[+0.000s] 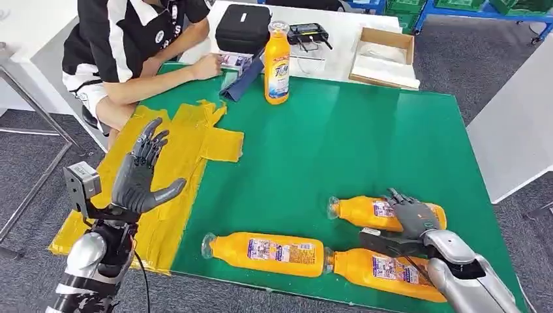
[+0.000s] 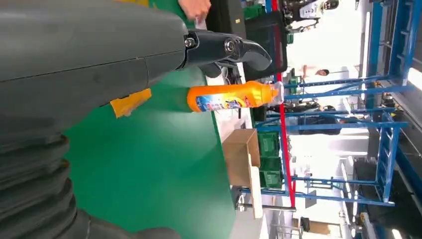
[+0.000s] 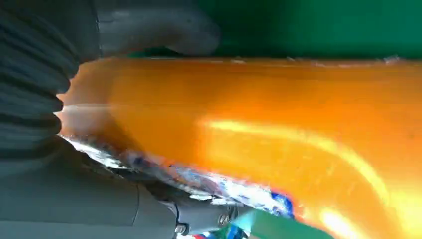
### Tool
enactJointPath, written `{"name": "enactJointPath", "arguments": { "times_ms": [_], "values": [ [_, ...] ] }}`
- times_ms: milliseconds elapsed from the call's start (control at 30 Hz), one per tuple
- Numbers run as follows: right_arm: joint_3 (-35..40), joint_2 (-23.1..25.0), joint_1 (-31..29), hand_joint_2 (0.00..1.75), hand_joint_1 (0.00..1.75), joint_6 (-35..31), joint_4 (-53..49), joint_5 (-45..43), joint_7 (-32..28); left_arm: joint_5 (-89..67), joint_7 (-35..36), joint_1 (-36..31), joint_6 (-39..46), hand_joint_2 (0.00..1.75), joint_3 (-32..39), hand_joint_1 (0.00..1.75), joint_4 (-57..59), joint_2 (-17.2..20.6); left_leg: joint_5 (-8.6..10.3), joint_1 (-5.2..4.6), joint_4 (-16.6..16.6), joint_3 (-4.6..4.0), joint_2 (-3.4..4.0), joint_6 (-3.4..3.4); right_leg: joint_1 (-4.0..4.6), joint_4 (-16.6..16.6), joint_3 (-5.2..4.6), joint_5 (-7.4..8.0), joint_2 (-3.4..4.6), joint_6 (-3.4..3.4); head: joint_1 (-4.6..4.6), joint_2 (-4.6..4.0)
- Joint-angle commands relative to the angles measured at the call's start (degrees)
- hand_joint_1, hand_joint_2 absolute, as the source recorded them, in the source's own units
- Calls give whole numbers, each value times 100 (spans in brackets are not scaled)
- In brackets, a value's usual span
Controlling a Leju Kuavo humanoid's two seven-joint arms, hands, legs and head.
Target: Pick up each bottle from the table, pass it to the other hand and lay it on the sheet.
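Lower right of the head view, my right hand (image 1: 412,218) sits over the far bottle (image 1: 372,212), fingers draped across its label; the wrist view shows thumb and fingers either side, but I can't tell if they're clamped yet. I want a firm wrap at mid-body before lifting, clear of the near bottle (image 1: 385,270). Lower left, my left hand (image 1: 140,173) hangs raised, fingers apart, over the yellow sheet (image 1: 189,140). Farther up, one bottle (image 1: 276,62) stands upright.
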Motion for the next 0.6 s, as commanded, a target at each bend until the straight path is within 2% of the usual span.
{"name": "enactJointPath", "arguments": {
  "times_ms": [33,67,167,333,400,467,533,567,600],
  "values": [
    [99,245,37,175,175,-178,285,123,88,-32,46,-36,22,175,-91,0,25,56,-11,12,-4,22,-4,-17,10,-11,30,-10,15,-18,7,0],
    [-170,416,123,175,175,-878,88,205,140,-81,104,26,56,175,-62,0,-30,34,-8,9,-4,16,2,-12,8,-9,22,-6,15,-12,4,0],
    [-259,547,151,175,175,-831,-435,330,352,-106,125,149,51,175,-31,0,-149,12,-20,10,-1,22,19,-19,9,-4,24,-9,39,-18,4,0],
    [-558,763,308,175,175,-1083,-875,512,349,-150,157,178,12,175,20,0,-192,-37,-17,6,0,-9,6,-16,5,1,-5,-15,20,-1,2,0],
    [-836,1006,446,175,175,-1601,-1146,537,247,-162,175,187,-10,175,8,0,-206,-61,-30,9,5,10,9,-24,7,5,16,-29,32,-8,0,0],
    [-1209,1373,667,175,175,-2517,-1704,337,-5,-173,195,164,-31,175,-96,0,-186,-77,-30,9,4,7,11,-23,6,4,14,-29,33,-7,2,0],
    [-1419,1598,815,175,175,-3110,-2172,-34,-319,-183,201,109,-31,175,-217,0,-134,-80,-29,10,6,-4,10,-22,8,6,5,-29,30,-7,2,0],
    [-1567,1771,935,175,175,-3527,-2673,-516,-700,-131,209,9,-52,175,-407,0,-42,-57,-18,4,0,-20,4,-17,3,5,-14,-22,18,-1,2,0],
    [-1639,1845,993,175,175,-3643,-2929,-745,-811,-100,210,-60,-38,175,-520,0,17,-58,-27,5,6,-12,3,-23,3,13,-7,-33,22,-7,4,0]
  ]
}}
